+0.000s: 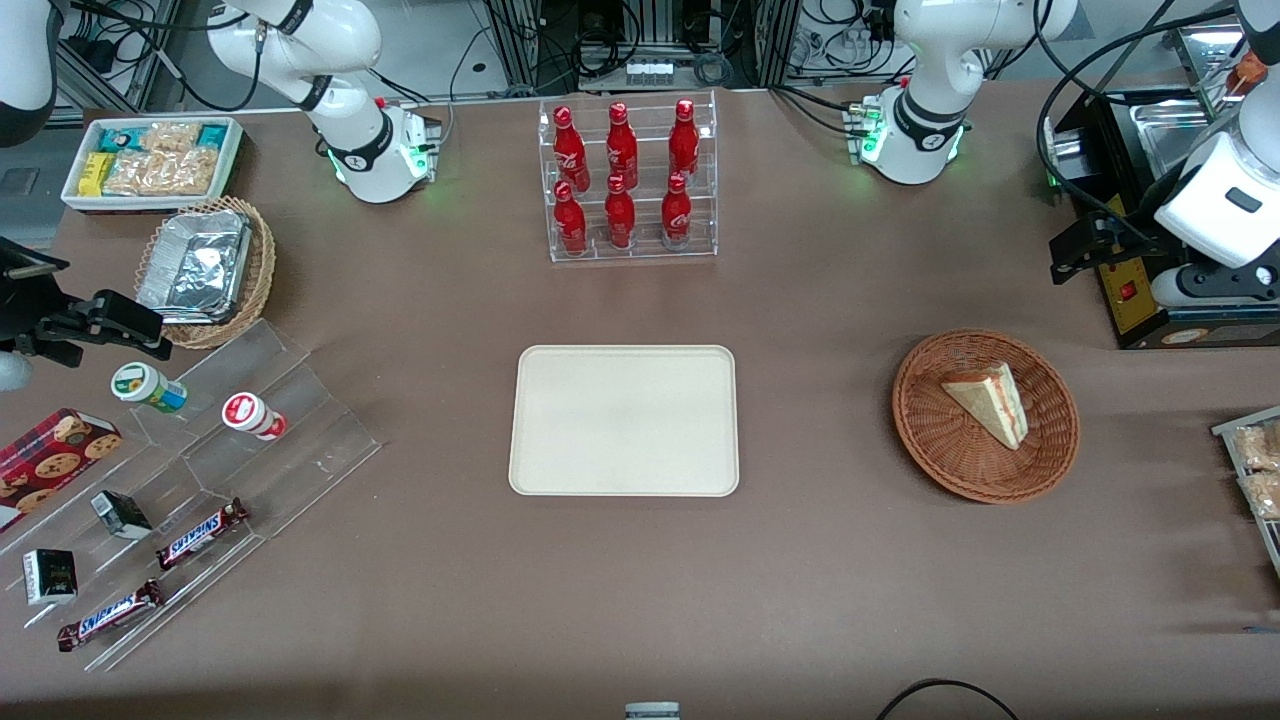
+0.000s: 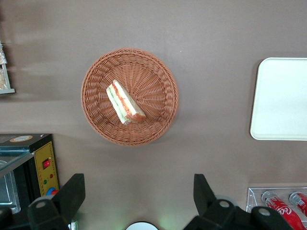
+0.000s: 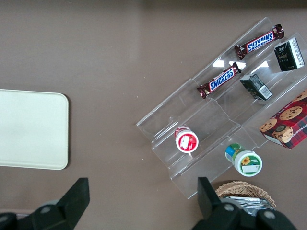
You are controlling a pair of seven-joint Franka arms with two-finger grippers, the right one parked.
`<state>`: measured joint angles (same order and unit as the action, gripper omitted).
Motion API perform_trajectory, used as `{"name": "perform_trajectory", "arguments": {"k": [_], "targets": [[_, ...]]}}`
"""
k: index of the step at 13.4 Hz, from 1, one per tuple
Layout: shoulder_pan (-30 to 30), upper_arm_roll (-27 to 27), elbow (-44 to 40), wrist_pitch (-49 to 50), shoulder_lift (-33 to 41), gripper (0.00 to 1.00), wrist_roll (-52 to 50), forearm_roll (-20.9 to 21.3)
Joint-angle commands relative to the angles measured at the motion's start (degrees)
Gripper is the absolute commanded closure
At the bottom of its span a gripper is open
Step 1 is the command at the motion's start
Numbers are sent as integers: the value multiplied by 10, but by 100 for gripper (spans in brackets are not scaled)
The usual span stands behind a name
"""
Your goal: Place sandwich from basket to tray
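Note:
The sandwich [image 1: 990, 402], a pale wedge with red and green filling, lies in the round reddish-brown wicker basket [image 1: 985, 475] toward the working arm's end of the table. The cream tray [image 1: 625, 420] lies flat mid-table with nothing on it. My left gripper [image 1: 1085, 248] hangs high above the table, farther from the front camera than the basket, open and empty. In the left wrist view the sandwich [image 2: 124, 102] lies in the basket [image 2: 158, 72], well clear of the spread gripper [image 2: 139, 191], and the tray's edge [image 2: 283, 98] shows.
A clear rack of red bottles [image 1: 630, 180] stands farther back than the tray. A black appliance [image 1: 1150, 300] sits beside my gripper. A snack tray [image 1: 1255, 470] lies at the table edge. An acrylic stand with snacks [image 1: 200, 470], a tan foil basket [image 1: 205, 270] and a white bin [image 1: 150, 160] sit toward the parked arm's end.

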<state>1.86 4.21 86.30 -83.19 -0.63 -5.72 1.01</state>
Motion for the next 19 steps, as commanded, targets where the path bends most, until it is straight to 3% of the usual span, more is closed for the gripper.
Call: {"name": "perform_trajectory", "arguments": {"k": [1, 6, 11, 17, 19], "targets": [[-3, 3, -15, 13, -4, 0, -8, 6], [-6, -4, -10, 12, -7, 0, -10, 8], [-8, -60, 6, 2, -24, 0, -45, 7], [-25, -76, 120, -64, -18, 0, -133, 36], [-39, -76, 190, -129, -17, 0, -168, 31]]}}
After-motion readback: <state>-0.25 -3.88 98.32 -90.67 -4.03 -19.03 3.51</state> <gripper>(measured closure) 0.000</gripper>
